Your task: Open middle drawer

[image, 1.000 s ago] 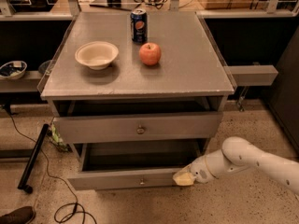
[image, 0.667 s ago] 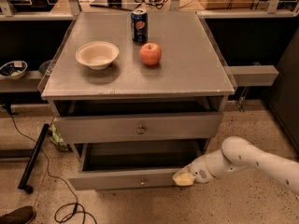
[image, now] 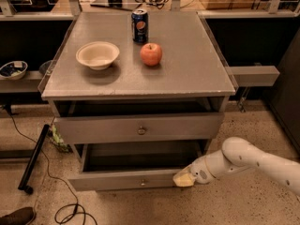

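The middle drawer (image: 122, 181) is the lower of the two grey fronts I can see. It has a small round knob (image: 143, 182) at its centre and stands pulled out, with its dark inside showing behind the front. My gripper (image: 184, 178) is at the right end of that front panel, reaching in from the lower right on a white arm (image: 243, 157). Its yellowish tip touches or nearly touches the panel's corner.
The drawer above (image: 138, 128) has its own knob and sits slightly out under the table top (image: 187, 69). On top stand a bowl (image: 97, 55), an apple (image: 151, 54) and a soda can (image: 139, 26). A black bar (image: 33, 157) and cables lie on the floor at left.
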`<state>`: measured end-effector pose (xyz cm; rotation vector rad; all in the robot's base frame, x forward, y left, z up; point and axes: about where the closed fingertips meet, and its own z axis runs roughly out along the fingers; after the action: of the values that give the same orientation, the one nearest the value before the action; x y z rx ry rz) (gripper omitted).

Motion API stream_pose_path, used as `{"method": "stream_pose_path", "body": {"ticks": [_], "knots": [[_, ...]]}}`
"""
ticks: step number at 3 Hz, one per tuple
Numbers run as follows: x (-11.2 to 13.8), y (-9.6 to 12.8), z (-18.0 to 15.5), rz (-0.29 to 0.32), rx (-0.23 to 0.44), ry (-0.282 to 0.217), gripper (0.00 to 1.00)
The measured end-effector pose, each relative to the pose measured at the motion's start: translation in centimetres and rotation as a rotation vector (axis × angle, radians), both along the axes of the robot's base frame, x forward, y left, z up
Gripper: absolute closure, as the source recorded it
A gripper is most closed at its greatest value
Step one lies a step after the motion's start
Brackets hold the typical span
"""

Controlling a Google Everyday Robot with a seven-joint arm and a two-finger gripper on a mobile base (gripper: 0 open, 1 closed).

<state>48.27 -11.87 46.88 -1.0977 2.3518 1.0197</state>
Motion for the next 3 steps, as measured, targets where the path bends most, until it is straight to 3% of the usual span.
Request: {"method": "stream_pose_path", "body": {"ticks": [1, 2, 3], "knots": [[0.00, 0.00, 0.00, 0.000, 0.000, 0.000, 0.11], [-0.01, 0.01, -0.01, 0.000, 0.000, 0.000, 0.00], [-0.01, 0.01, 0.00, 0.000, 0.000, 0.000, 0.00]]}}
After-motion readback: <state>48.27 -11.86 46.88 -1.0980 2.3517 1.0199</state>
